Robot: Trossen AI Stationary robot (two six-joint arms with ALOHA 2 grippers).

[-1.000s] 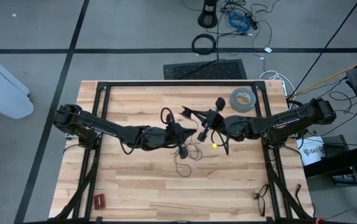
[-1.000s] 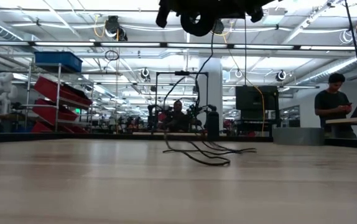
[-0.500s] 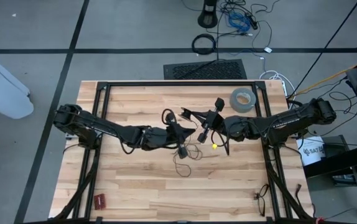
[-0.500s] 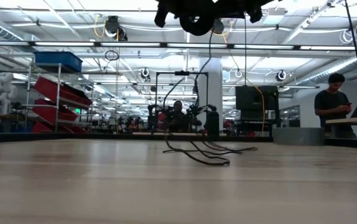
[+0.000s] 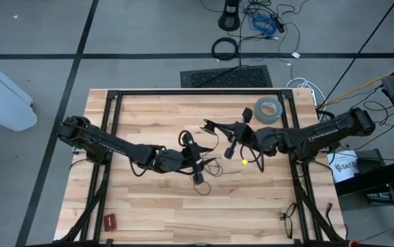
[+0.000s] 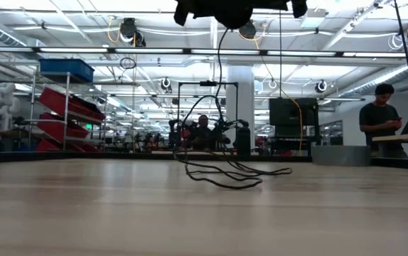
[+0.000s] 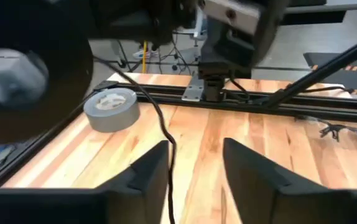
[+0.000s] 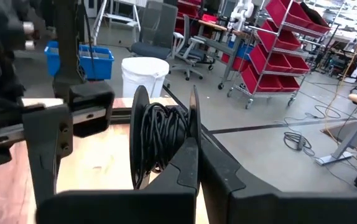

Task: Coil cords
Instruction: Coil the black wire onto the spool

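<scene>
Here, thin black cord [image 6: 225, 174] looping on table, rising vertically overhead

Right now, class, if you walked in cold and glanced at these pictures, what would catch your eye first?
Mid-table, the two dark arms meet, the left gripper open and the right gripper shut on a coiled bundle of thin black cord. From there the cord hangs down to loose loops on the wooden table. A grey tape roll sits near the far right corner.

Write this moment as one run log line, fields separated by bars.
left gripper: open, cord between fingers | right gripper: shut on cord coil | loose cord on table
</scene>
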